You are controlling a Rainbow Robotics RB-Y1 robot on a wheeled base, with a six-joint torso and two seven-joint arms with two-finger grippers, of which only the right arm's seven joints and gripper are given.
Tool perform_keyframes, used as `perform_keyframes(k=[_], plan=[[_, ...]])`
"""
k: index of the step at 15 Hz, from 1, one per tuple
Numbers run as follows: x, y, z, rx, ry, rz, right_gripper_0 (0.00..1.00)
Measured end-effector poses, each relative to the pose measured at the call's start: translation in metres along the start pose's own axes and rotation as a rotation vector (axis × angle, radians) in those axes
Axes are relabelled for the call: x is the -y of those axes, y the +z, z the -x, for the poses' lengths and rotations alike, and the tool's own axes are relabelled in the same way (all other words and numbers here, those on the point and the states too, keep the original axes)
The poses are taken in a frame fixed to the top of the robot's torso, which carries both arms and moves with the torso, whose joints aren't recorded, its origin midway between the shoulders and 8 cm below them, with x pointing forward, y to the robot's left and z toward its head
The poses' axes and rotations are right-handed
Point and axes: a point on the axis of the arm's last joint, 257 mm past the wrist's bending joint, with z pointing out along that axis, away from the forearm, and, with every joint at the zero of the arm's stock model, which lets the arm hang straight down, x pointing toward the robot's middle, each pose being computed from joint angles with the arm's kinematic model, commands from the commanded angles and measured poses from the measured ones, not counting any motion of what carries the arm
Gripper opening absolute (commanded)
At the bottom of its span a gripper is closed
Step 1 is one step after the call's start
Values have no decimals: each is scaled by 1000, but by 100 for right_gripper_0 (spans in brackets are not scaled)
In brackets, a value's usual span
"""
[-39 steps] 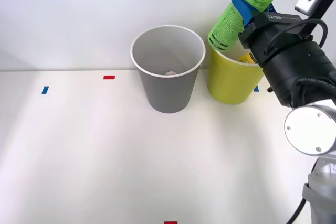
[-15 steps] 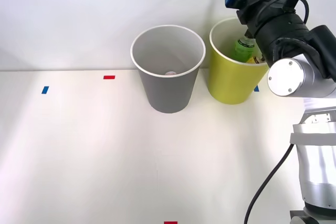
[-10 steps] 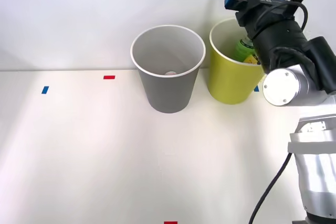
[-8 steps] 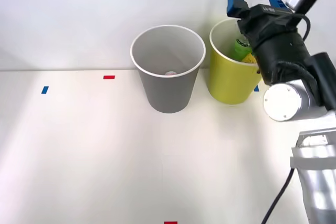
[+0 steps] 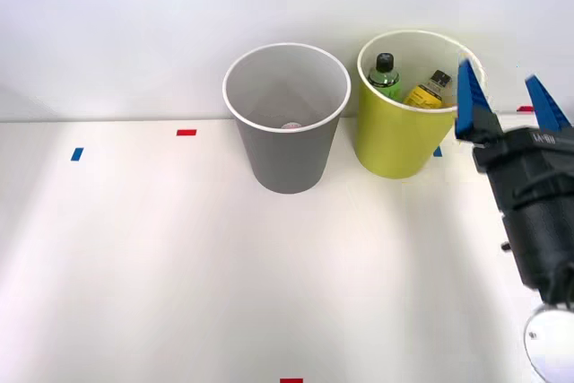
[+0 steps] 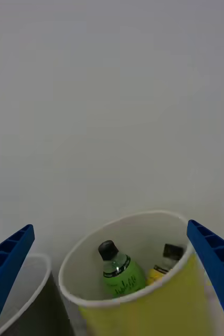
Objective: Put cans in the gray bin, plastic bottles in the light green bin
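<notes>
White desk [image 5: 134, 266]; both plastic bottles [image 5: 386, 75] inside the light green bin [image 5: 395, 145]; tool [image 5: 511, 105] beside it, wide open, empty; a careless swing could topple the bin.

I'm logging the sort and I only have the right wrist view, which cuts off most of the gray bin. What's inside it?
Observer: The front view looks down into the gray bin. One small pale thing lies at its bottom; I cannot tell what it is.
Operator: Where is my gripper relative to the other bin?
Observer: The right gripper, open, is at the right of the light green bin in the front view, on the robot's side of it, not over its mouth.
</notes>
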Motion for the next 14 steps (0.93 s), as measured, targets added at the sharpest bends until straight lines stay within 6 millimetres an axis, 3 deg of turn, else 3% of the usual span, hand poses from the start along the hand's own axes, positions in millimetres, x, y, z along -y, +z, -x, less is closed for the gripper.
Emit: perform_keyframes(k=[5,8,10,14], plan=[[35,-62,-38,-126,-14,-105,100],[41,-91,-64,-211,-30,-138,100],[46,-104,-72,-250,-67,-151,100],[48,-110,-76,-268,-98,-156,100]])
